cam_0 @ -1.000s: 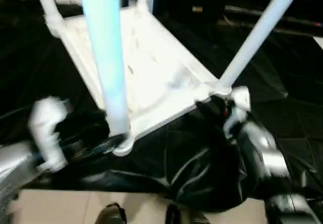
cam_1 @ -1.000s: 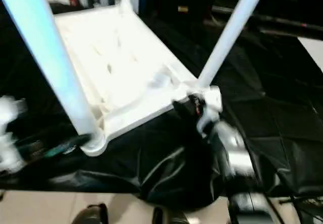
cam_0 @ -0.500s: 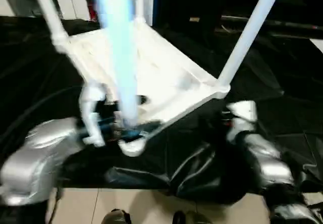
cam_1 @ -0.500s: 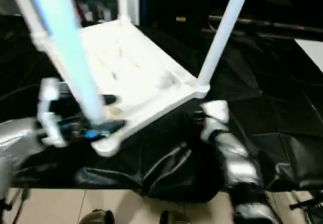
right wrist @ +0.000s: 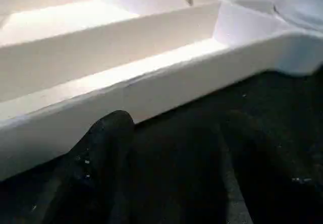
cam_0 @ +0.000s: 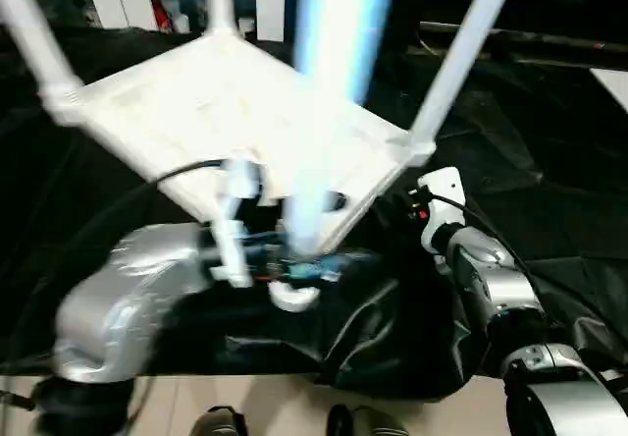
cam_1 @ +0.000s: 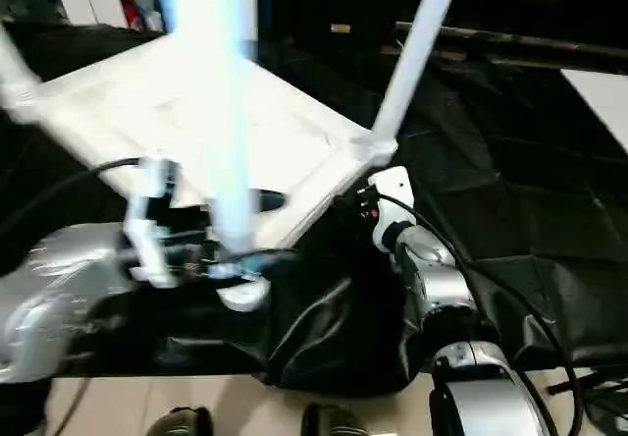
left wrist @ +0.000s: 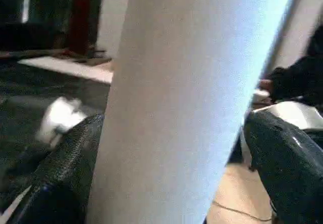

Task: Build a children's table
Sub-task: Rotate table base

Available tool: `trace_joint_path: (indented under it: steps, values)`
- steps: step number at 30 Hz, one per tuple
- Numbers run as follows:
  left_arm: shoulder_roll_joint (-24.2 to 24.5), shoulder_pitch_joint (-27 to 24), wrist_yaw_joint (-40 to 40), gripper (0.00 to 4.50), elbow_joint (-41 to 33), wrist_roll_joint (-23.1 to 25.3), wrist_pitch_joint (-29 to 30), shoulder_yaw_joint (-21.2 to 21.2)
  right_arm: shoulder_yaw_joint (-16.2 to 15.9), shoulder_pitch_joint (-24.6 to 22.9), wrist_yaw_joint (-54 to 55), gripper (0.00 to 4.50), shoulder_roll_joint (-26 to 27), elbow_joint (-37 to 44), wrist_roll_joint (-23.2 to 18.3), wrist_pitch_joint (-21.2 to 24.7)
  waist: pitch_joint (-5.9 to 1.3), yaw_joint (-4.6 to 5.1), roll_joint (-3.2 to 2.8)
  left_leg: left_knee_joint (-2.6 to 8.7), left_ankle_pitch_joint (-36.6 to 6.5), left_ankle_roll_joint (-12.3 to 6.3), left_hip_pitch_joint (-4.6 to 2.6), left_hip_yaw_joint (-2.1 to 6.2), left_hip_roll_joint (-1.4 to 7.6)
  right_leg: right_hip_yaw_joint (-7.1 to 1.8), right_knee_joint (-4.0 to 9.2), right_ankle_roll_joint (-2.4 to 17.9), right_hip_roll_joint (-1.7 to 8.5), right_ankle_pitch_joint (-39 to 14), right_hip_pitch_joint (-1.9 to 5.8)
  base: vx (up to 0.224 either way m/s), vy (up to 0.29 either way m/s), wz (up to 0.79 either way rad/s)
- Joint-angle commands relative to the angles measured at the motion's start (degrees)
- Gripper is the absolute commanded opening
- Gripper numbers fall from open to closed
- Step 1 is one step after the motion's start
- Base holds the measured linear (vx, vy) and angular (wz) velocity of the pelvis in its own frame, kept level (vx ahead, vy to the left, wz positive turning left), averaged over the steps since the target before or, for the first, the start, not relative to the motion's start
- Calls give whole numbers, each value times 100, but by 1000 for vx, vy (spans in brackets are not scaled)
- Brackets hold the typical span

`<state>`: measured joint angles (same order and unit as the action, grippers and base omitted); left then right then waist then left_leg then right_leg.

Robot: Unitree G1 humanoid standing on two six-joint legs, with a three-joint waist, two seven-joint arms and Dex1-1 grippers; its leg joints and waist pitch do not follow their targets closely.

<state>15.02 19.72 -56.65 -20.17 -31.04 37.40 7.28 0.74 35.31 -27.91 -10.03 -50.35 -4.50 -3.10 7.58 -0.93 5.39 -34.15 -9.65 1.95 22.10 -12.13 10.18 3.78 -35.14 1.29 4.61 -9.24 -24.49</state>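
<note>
Four legs stand up from the tabletop (cam_0: pixel 226 112), underside up on the black cloth (cam_0: pixel 549 210) | my left gripper (left wrist: pixel 166 148) pinches the near leg (cam_0: pixel 329 82), steadying it | right gripper (right wrist: pixel 166 173) slightly open, near edge.

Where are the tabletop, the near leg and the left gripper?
tabletop (cam_0: pixel 196 112), left eye view, ribbed underside
near leg (left wrist: pixel 186 98), left wrist view, mid-shaft between the fingers
left gripper (cam_0: pixel 294 264), left eye view, at the leg's base
</note>
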Motion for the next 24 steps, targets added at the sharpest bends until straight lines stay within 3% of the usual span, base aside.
trace_joint_path:
  steps: [1,4,9,14,17,20,24]
  values:
    - [-293,342,30,445,170,235,-369,530,-334,222,-261,320,231,-106,136,-207,-495,-30,-64,364,-941,-207,-121,150,303,-315,367,1239,348,-1178,317,0,0,0]
    - [-494,590,173,445,658,546,-706,620,-427,268,-327,320,289,-186,222,-337,-514,14,-73,358,-1131,-121,-81,186,306,-320,393,1124,392,-1442,362,0,0,0]
    - [-612,1042,993,445,1745,1472,-1417,700,-417,330,-272,320,306,-301,307,-446,-556,19,-88,343,-1118,-146,-104,190,313,-314,377,1180,364,-1248,355,0,0,0]
    - [-113,1253,1463,445,2706,2340,-1954,743,-189,305,-196,320,60,-372,248,-542,-601,-13,-96,324,-974,-220,-112,190,318,-310,336,1308,385,-1015,373,0,0,0]
    - [-12,1221,1431,445,2843,2426,-2096,735,-125,242,-298,320,-55,-286,182,-523,-639,-40,-94,306,-880,-260,-125,175,316,-310,324,1383,384,-939,382,0,0,0]
    - [253,1018,781,445,2917,2227,-2404,711,-31,-44,-1166,320,-444,250,-140,-210,-680,-139,-91,290,-747,-318,-135,165,326,-310,294,1443,385,-737,399,0,0,0]
    - [518,895,236,445,2958,2095,-2564,829,-204,-346,-2010,320,-848,746,-222,-133,-712,-220,-116,282,-779,-374,-149,151,326,-307,296,1480,376,-707,391,0,0,0]
